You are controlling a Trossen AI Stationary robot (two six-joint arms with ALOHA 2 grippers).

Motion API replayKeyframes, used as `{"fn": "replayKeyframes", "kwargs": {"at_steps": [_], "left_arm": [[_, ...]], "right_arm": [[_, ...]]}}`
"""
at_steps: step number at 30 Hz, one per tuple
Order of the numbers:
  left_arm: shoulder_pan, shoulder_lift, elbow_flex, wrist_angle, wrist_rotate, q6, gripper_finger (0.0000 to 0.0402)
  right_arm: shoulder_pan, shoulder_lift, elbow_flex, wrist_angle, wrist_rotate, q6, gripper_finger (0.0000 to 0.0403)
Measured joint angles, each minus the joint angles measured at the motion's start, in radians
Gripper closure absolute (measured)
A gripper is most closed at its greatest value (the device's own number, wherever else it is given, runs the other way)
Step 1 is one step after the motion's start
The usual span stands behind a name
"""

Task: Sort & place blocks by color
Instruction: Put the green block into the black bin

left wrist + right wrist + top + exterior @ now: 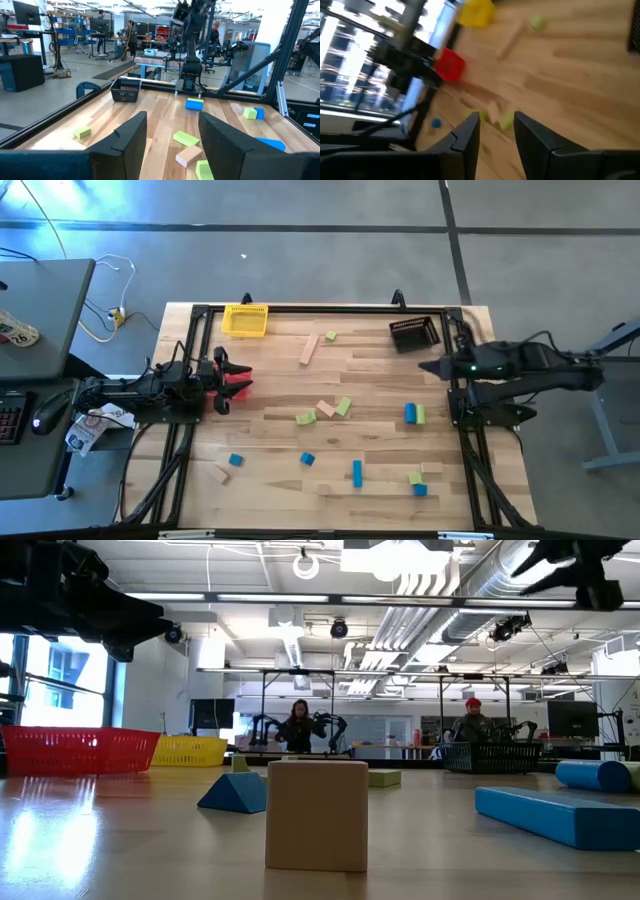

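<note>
The blocks lie scattered on the wooden table: a tan bar, green pieces, a blue bar, a blue cube and several more. In the low view a tan cube stands nearest. My left gripper is at the left edge, level, over the red basket, open with nothing between its fingers. My right gripper is raised at the right edge beside the black basket. It is tilted down and open, with a narrow, empty gap.
A yellow basket stands at the far left corner. A black frame runs round the table's edges. The middle of the table between the two arms holds only small blocks. People stand in the room beyond the far edge.
</note>
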Motion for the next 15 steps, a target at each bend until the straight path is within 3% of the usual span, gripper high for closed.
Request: {"fn": "replayKeyframes", "kwargs": {"at_steps": [8,15], "left_arm": [[0.000,0.000,0.000,0.000,0.001,0.000,0.0234],[0.000,0.000,0.000,0.000,0.000,0.001,0.0234]], "right_arm": [[0.000,0.146,0.000,-0.209,-0.107,0.225,0.0295],[0.000,0.257,0.000,-0.238,-0.202,0.274,0.0295]]}}
